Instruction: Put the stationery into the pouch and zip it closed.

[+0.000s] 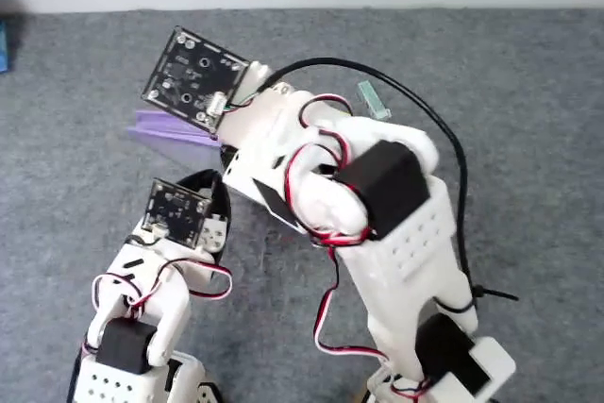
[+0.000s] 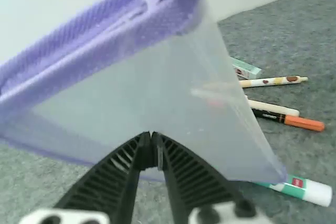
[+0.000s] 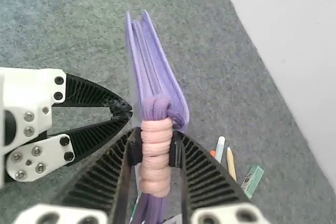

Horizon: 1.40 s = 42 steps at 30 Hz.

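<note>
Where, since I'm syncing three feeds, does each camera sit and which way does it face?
High view: fixed above, looking down on the table; left arm and right arm show.
Left wrist view: on the left arm, facing along left fingers shut on nothing; the pouch and pens beyond.
Right wrist view: on the right arm, facing along right fingers clamping the pink zip pull.
Shared: both wrist views show the pouch and pens.
</note>
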Available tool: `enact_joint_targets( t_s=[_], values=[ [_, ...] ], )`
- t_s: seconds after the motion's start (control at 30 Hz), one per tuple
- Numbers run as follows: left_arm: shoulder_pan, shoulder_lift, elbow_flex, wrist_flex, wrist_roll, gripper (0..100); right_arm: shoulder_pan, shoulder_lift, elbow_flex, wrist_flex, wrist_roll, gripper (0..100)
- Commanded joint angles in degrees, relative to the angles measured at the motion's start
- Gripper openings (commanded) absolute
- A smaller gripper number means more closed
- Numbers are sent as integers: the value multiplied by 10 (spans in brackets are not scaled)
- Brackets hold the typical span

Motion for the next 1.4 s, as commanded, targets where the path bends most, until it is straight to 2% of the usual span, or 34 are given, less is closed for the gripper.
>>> enact_joint_targets(
  t_s=[0.0, 0.1, 0.27, 0.37, 0.47, 0.6, 0.67, 0.83, 1.0, 1.17, 1.37],
  values=[
    [-9, 3, -28, 0, -4, 13, -3, 1, -4, 16, -8, 9],
    [-17, 3, -36, -4, -5, 13, -3, 0, -6, 13, -4, 9],
    [-93, 4, -32, -28, -27, 13, -4, -19, -7, 18, -1, 9],
    [-127, 4, -32, -74, -37, 13, -7, -30, -7, 19, 19, 9],
    [-129, 36, -32, -126, -34, 13, -23, -32, -4, 20, 22, 9],
    [-130, 140, -51, -230, -18, 13, -46, -32, -3, 21, 20, 9],
    [-126, 205, -92, -251, 7, 13, -52, -32, -3, 21, 19, 9],
    [-71, 366, -240, -251, 37, 13, -47, -32, -3, 21, 21, 9],
    [-23, 476, -361, -249, 47, 13, 1, -30, -3, 21, 22, 9],
    [5, 498, -393, -241, 45, 13, 50, -35, 23, 22, 24, 9],
    [-9, 496, -406, -154, 47, 13, 121, -43, 105, 21, 46, 9]
  ],
)
